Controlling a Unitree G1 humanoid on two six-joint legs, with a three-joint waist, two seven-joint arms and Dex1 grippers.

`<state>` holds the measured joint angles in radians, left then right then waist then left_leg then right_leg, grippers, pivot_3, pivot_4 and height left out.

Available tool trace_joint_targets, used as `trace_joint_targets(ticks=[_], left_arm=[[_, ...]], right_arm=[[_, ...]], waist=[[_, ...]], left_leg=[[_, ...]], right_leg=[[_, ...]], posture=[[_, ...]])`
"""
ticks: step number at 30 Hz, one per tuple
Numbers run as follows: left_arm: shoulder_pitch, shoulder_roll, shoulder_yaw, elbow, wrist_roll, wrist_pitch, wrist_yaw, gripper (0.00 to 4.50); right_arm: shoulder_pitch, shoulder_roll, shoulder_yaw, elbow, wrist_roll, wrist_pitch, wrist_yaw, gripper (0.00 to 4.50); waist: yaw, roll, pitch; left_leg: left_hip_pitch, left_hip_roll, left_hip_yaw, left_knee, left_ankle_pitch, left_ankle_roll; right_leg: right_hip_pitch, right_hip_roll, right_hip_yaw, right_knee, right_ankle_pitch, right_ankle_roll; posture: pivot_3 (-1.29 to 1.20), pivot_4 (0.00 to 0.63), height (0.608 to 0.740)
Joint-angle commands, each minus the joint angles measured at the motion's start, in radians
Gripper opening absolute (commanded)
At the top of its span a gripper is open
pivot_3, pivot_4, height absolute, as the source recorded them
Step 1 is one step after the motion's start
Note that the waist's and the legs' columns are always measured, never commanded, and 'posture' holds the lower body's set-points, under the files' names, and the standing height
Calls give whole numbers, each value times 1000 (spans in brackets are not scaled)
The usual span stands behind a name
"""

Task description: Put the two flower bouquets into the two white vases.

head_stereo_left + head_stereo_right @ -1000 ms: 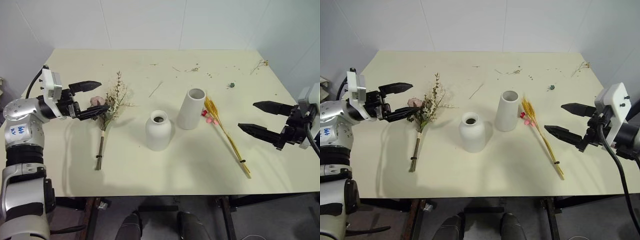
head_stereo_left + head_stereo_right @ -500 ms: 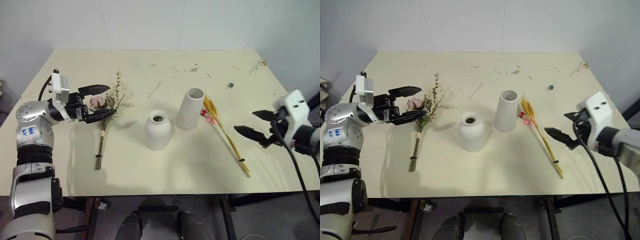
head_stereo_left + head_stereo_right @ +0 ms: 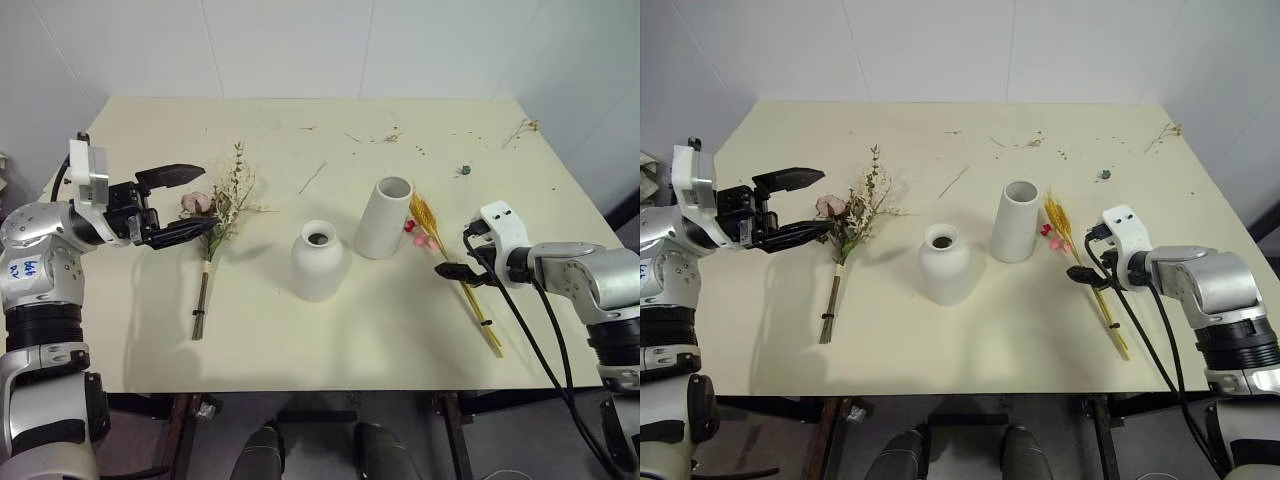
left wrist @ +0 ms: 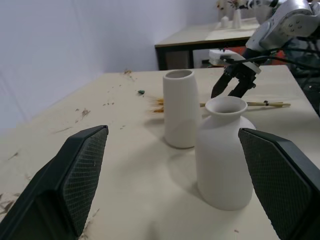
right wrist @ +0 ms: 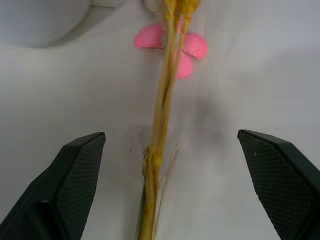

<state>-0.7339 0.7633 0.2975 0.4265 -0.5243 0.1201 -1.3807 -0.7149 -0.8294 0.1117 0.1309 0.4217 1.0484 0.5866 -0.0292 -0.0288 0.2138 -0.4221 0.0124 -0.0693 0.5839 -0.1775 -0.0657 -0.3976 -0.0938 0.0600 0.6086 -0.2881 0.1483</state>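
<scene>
While both sets of jaws are spread wide and empty, the wheat bunch [image 5: 162, 125] just right of the tapered vase is straddled by the right gripper [image 3: 1081, 274]; a thin-stem slip is judged likely.

Walls: white panels [image 3: 300, 45] behind the table.
Table: cream top [image 3: 300, 330], dark legs.
Further back: second table [image 4: 210, 37].

Bright even light; soft shadows; blurred wrist-view foregrounds
</scene>
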Motion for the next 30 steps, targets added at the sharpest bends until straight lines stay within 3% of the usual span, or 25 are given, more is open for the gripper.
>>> trace_joint_targets(ticks=[1,2,5,16,24,30], left_arm=[[19,24,29,-64,-29,12,13,4457],[24,27,30,-73,-31,17,14,4457],[33,33,43,-96,-36,26,28,4500],[40,38,46,-106,-36,27,46,4500],[8,27,29,-74,-28,14,45,4500],[-38,19,8,-32,-18,5,31,4500]], right_arm=[[-37,15,18,45,-55,-11,8,4500],[-45,23,23,58,-68,-10,7,4500],[-56,35,42,90,-108,-26,12,3871],[-74,75,-6,101,-147,-58,10,154],[-223,102,-88,181,-237,-212,-115,44],[-431,207,-226,265,-256,-506,-300,44]], waist=[[0,0,0],[0,0,0],[0,0,0],[-1,0,0],[-5,1,0],[-7,1,0]], left_leg=[[0,0,0,0,0,0],[0,0,0,0,0,0],[0,0,0,0,0,0],[0,0,0,1,0,0],[0,0,0,0,0,0],[0,0,0,-3,0,0]], right_leg=[[0,0,0,0,0,0],[0,0,0,0,0,0],[0,0,0,1,0,0],[0,0,0,2,0,0],[-1,0,0,2,0,0],[-4,1,0,2,0,0]], posture=[[0,150,740],[0,150,740],[0,150,740],[0,150,740],[0,150,740],[0,150,740]])
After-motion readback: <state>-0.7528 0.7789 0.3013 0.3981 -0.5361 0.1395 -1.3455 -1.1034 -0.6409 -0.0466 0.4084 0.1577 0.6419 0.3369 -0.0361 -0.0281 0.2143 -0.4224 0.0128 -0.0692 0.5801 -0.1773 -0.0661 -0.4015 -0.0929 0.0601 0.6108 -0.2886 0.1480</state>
